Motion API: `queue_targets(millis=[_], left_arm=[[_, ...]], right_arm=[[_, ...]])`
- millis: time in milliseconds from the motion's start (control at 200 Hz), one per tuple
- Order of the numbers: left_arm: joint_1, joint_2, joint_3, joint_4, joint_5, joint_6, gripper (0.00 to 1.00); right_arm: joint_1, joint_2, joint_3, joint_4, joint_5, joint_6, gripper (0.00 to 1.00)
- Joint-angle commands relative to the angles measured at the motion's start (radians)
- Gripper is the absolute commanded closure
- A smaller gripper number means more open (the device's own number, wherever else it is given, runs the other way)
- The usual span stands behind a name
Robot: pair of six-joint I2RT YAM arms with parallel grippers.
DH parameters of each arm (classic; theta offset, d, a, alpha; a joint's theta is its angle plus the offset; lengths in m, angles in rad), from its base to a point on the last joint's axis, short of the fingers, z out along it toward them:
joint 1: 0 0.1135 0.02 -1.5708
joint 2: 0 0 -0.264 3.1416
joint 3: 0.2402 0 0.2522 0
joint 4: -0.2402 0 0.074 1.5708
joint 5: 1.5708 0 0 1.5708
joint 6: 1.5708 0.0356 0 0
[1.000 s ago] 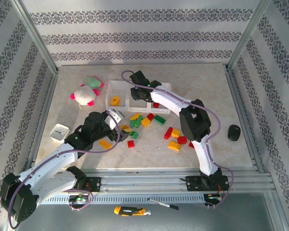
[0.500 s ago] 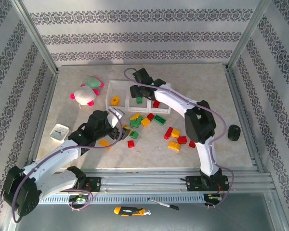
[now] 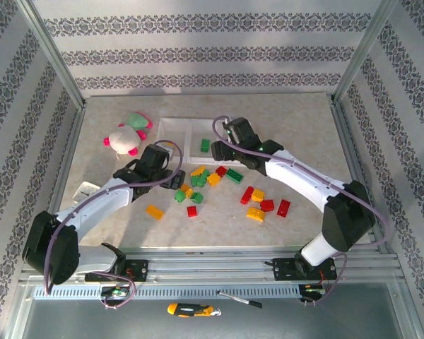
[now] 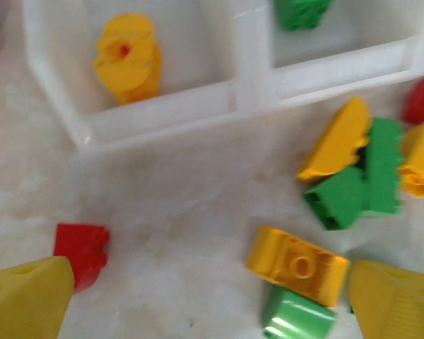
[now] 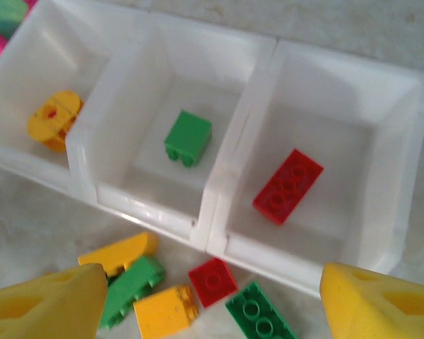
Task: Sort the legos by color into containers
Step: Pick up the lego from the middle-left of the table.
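Three joined white bins [image 5: 219,205] hold one brick each: a yellow one [image 5: 53,120] on the left, green [image 5: 187,138] in the middle, red [image 5: 288,185] on the right. My right gripper [image 5: 212,304] hangs open over the bins' near wall, above a small red brick [image 5: 212,281] and a green brick [image 5: 258,318]. My left gripper [image 4: 212,304] is open and low over the table, with a yellow brick [image 4: 297,265] and a green brick [image 4: 297,318] beside its right finger and a red brick [image 4: 81,251] by its left. In the top view both grippers [image 3: 175,180] [image 3: 222,154] flank the loose brick cluster [image 3: 201,176].
A pink-white-green plush toy [image 3: 127,134] lies left of the bins [image 3: 184,121]. A small white tray [image 3: 83,189] sits half under the left arm. More loose bricks lie near the front: yellow [image 3: 154,211], red [image 3: 191,211], and a red-yellow group [image 3: 258,201].
My right gripper has drawn back from over the bins to their near wall, and a green brick now shows in the middle bin. My left gripper has moved away from me, up to the brick cluster.
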Motion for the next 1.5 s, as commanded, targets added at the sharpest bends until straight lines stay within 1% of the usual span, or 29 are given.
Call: queue_targets(millis=[0,125,185,350,500,585,700,759,834,944,1004,1134,1249,1369,1499], left_arm=[[0.062,0.034,0.042,-0.146,-0.04,-0.047,0.01],[0.155,0.097,0.085,-0.202,-0.007,0.007,0.0],[0.192,0.14,0.113,-0.233,0.006,0.034,0.03],[0.227,0.269,0.186,-0.274,0.022,0.108,0.09],[0.237,0.353,0.229,-0.256,0.011,0.121,0.23],[0.241,0.376,0.236,-0.242,0.012,0.128,0.37],[0.248,0.402,0.233,-0.236,0.015,0.134,0.42],[0.254,0.412,0.227,-0.232,0.018,0.135,0.53],[0.254,0.42,0.229,-0.234,0.014,0.13,0.62],[0.254,0.413,0.236,-0.242,0.022,0.125,0.75],[0.253,0.399,0.242,-0.26,0.022,0.123,0.79],[0.25,0.329,0.238,-0.28,0.045,0.127,0.8],[0.224,0.253,0.252,-0.295,0.07,0.122,0.82],[0.158,0.218,0.32,-0.313,0.076,0.115,0.83],[0.061,0.259,0.44,-0.315,0.08,0.112,0.83]], right_arm=[[-0.004,-0.055,-0.057,0.025,-0.029,0.018,0.2],[0.004,-0.081,-0.083,0.025,-0.025,0.026,0.2],[0.008,-0.089,-0.087,0.026,-0.025,0.032,0.19],[0.021,-0.098,-0.09,0.026,-0.007,0.033,0.19],[0.031,-0.102,-0.093,0.025,-0.005,0.038,0.19],[0.033,-0.108,-0.099,0.022,-0.007,0.038,0.19],[0.033,-0.127,-0.116,0.019,0.003,0.04,0.19],[0.032,-0.14,-0.121,0.02,0.01,0.04,0.18],[0.029,-0.15,-0.127,0.02,0.016,0.04,0.18],[0.029,-0.154,-0.13,0.018,0.015,0.04,0.18],[0.03,-0.163,-0.132,0.016,0.013,0.042,0.18],[0.029,-0.189,-0.154,0.031,0.02,0.043,0.18],[0.027,-0.209,-0.182,0.047,0.019,0.038,0.18],[0.027,-0.25,-0.218,0.083,0.007,0.04,0.17],[0.022,-0.308,-0.246,0.086,-0.047,0.041,0.15]])
